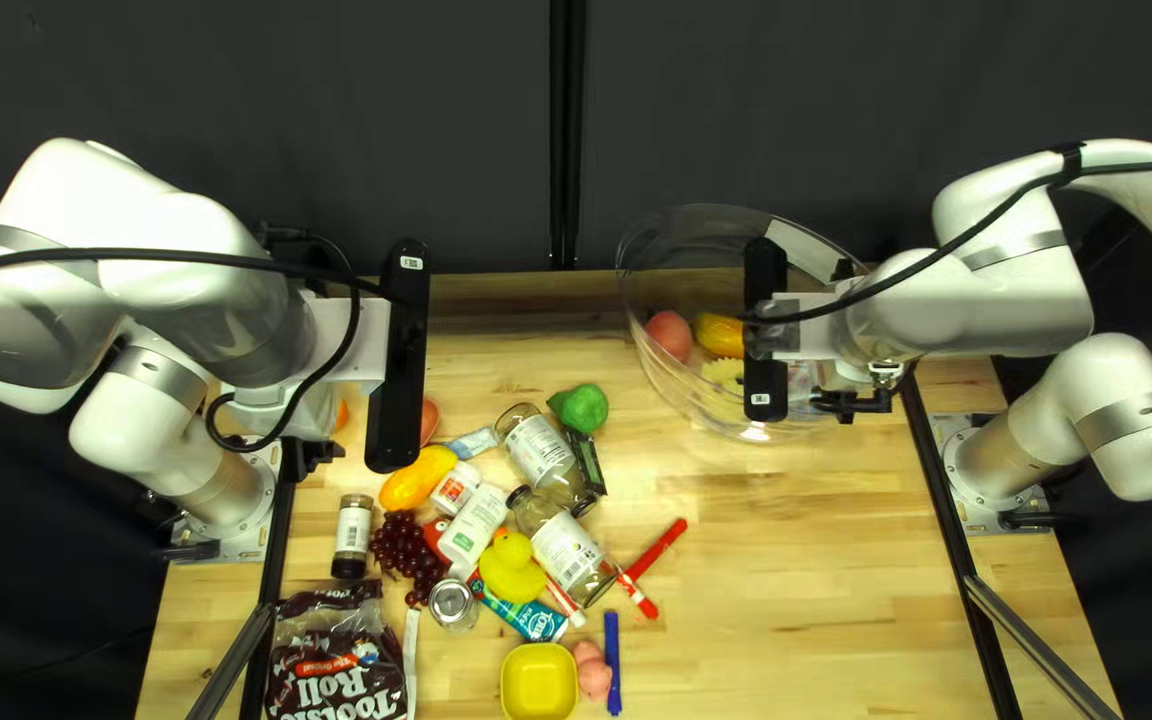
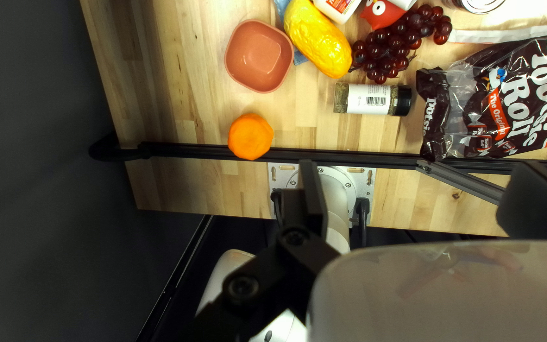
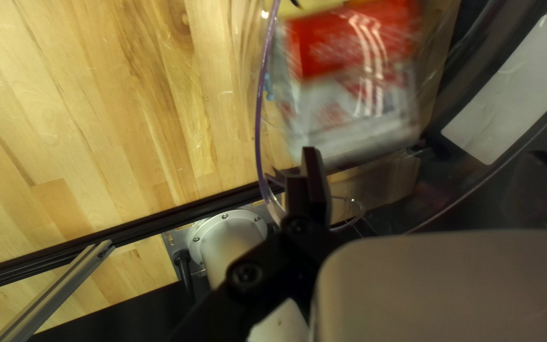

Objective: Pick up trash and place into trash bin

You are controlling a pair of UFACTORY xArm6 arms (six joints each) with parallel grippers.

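Though blurred, red-and-white packet (image 3: pixel 349 80) inside clear bowl (image 3: pixel 257 109).

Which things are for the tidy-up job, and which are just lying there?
For the job, probably: bin, red packet at the bin, candy bag, can.
Just lying about: duck, grapes, orange, yellow bowl.
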